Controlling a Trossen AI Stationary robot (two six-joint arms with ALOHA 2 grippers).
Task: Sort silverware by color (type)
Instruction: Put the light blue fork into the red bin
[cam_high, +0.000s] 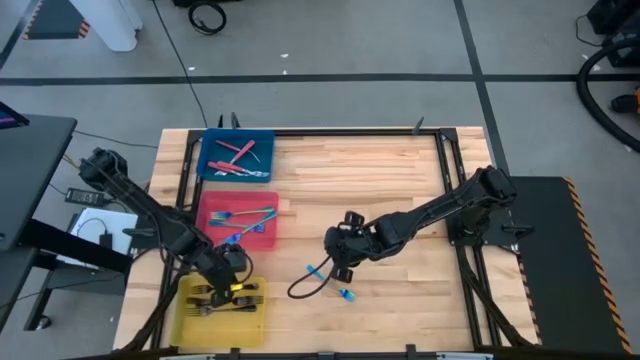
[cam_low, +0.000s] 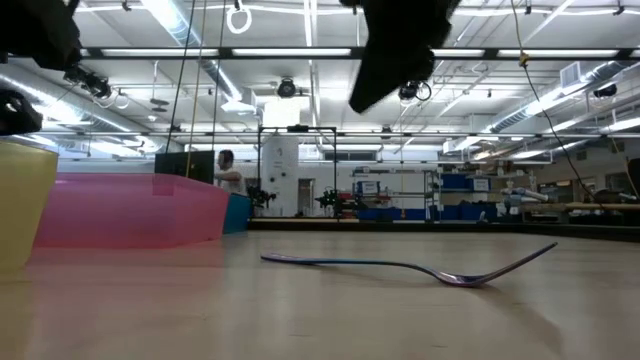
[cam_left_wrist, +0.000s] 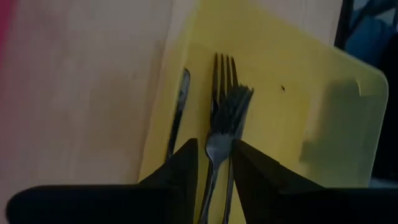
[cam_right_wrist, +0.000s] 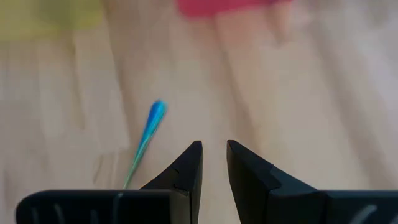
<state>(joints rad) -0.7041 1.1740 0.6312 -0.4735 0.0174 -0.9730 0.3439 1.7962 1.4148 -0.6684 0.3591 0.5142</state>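
The left gripper (cam_high: 232, 283) hangs over the yellow tray (cam_high: 190, 320), its fingers parted with a dark metal fork (cam_left_wrist: 225, 121) lying between them on the tray floor beside other dark forks; this looks like the release step of a drop-off, so the next move probably calls for a straight lift clear of the tray's wall. The right gripper (cam_high: 340, 262) hovers to the right of the yellow tray over bare wood, fingers slightly apart and holding nothing, with a blue-handled fork (cam_right_wrist: 144, 138) on the table just beside it. That fork likely belongs in the red tray (cam_high: 212, 238), just beyond the yellow tray, where other blue forks lie; red-handled ones sit in the blue tray (cam_high: 212, 170) farther on. Open tabletop (cam_high: 380, 190) right of the trays leaves ample room.
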